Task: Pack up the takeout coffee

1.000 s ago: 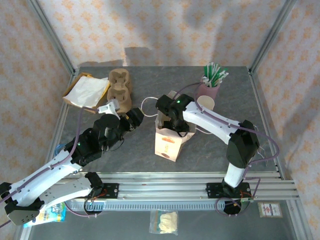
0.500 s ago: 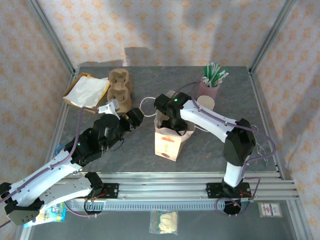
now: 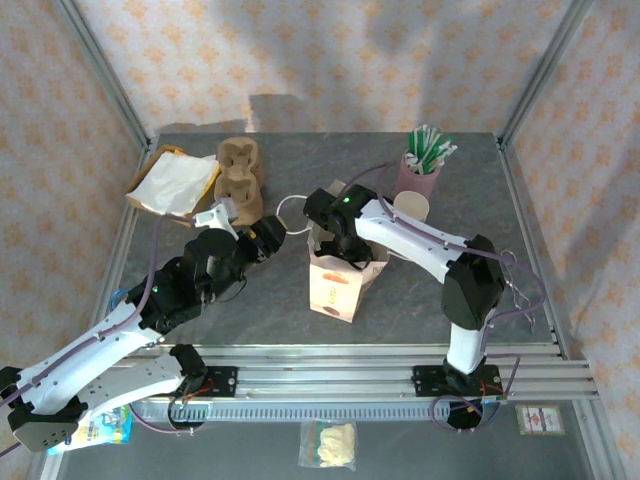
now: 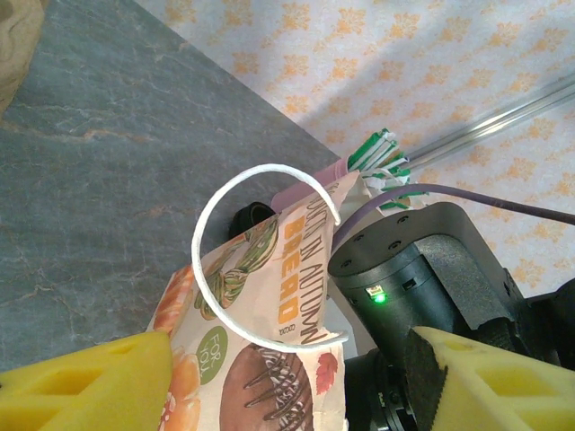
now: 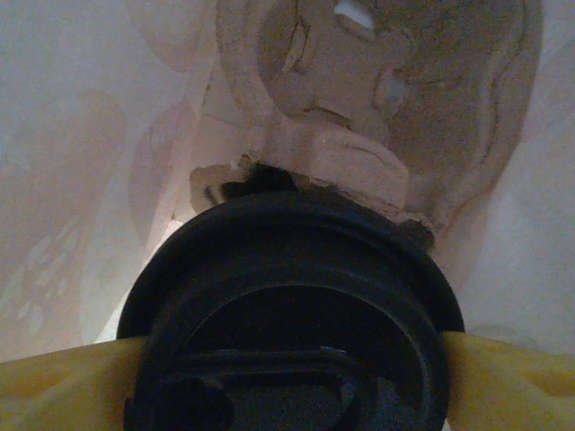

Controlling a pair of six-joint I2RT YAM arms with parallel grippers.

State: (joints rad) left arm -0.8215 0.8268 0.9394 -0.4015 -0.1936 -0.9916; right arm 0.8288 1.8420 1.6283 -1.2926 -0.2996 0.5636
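The right claw [image 5: 289, 382] is down inside the printed paper carrier bag [image 3: 337, 285], which stands near the middle of the grey stone-patterned worktop [image 3: 330, 160]. In the right wrist view its two yellow fingers [image 5: 63, 386] flank the takeout coffee [image 5: 287, 287], whose round black plastic lid faces the camera. One finger comes in at each side of the lid and passes beneath its rim, so the jaws stand about as wide as the lid. The lid hides the pads, so I cannot tell whether they press on the cup below. The coffee sits inside the bag between its pale walls. The lid's far edge overlaps a moulded brown pulp cup carrier [image 5: 386, 117] that lies deeper in.

The left claw [image 4: 287, 350] hovers just beside the bag's top, on its left, with its jaws wide apart and gripping nothing. In the left wrist view the bag's upper edge and thin white loop handle [image 4: 198, 251] lie ahead between its yellow fingers [image 4: 81, 377]. The printed side runs close to one finger, and I cannot tell whether it touches. The right arm's black wrist housing [image 4: 431, 269] stands at the bag's mouth.

At the back left lie a second brown pulp carrier [image 3: 242, 178] and a flat tan-and-white paper packet [image 3: 172, 182]. At the back right stands a pink cup of green-and-white straws [image 3: 420, 168], with a white paper cup [image 3: 412, 208] just in front of it.
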